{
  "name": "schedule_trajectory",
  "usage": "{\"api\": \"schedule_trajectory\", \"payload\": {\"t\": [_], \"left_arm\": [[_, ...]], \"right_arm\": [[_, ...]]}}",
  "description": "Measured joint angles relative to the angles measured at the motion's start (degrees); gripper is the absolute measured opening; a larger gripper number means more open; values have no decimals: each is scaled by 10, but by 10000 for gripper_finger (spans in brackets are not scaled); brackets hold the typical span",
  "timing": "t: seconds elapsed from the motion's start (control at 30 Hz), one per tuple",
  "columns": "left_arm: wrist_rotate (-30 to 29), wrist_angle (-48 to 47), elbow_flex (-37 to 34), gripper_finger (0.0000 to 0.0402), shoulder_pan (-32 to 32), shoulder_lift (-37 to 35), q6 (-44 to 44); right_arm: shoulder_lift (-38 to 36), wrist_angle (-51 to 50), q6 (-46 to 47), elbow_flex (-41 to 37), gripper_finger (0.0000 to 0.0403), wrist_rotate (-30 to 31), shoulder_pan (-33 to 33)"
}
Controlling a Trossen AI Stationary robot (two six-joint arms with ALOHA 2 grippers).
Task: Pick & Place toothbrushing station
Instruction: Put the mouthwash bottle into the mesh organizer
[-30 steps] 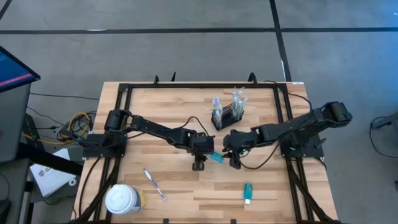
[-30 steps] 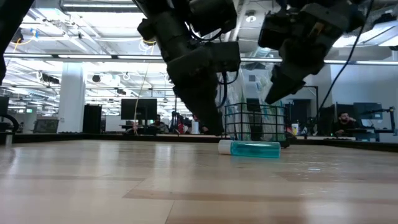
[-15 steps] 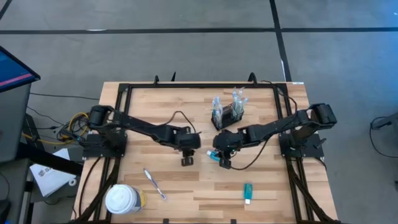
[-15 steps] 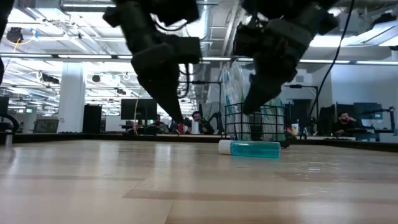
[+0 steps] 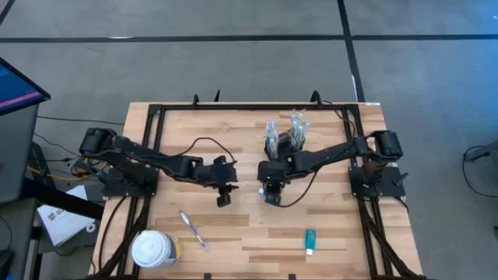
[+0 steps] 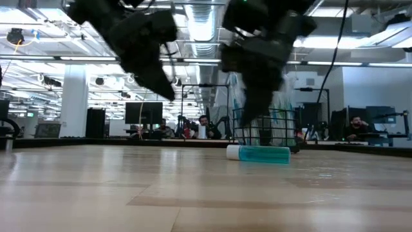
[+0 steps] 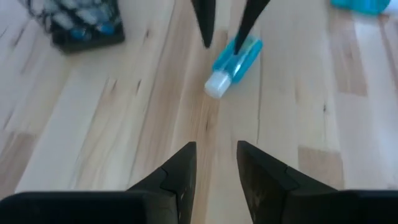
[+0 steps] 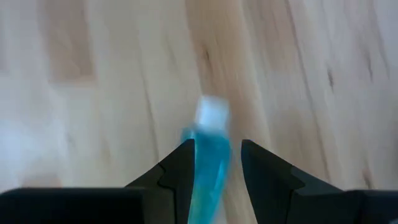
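Note:
A small teal tube with a white cap [image 7: 233,59] lies flat on the wooden table; it also shows in the low view [image 6: 257,153]. My right gripper [image 5: 270,193] is open just above it, one finger on either side of the tube [image 8: 208,158], pointing down. The black wire-mesh caddy [image 5: 284,141] stands upright behind it with several toothbrushes sticking up from it. My left gripper [image 5: 223,198] is open and empty above bare table, left of the tube [image 7: 216,149].
A loose toothbrush [image 5: 193,231] lies near the front left. A white-lidded round tub [image 5: 154,249] stands at the front left corner. A second small teal tube [image 5: 310,241] lies near the front right. A black frame [image 5: 163,109] borders the table.
My left gripper has drawn back toward the table's left edge, away from the teal tube. My right gripper has moved toward the table's left edge and now stands over the tube with its fingers astride it. The tube has stayed where it lay.

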Motion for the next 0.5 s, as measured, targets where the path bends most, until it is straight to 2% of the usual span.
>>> {"api": "schedule_trajectory", "payload": {"t": [0.07, 0.13, 0.5], "left_arm": [[-7, -6, -5, 108, -4, -8, -6], [-11, 0, -3, 108, -5, -4, -9], [-13, 15, -4, 108, -8, -3, -9]], "right_arm": [[12, 28, 0, 15, 122, -12, -6], [11, -5, 0, 15, 122, -15, -10], [44, 12, 0, 22, 122, -40, -19]]}}
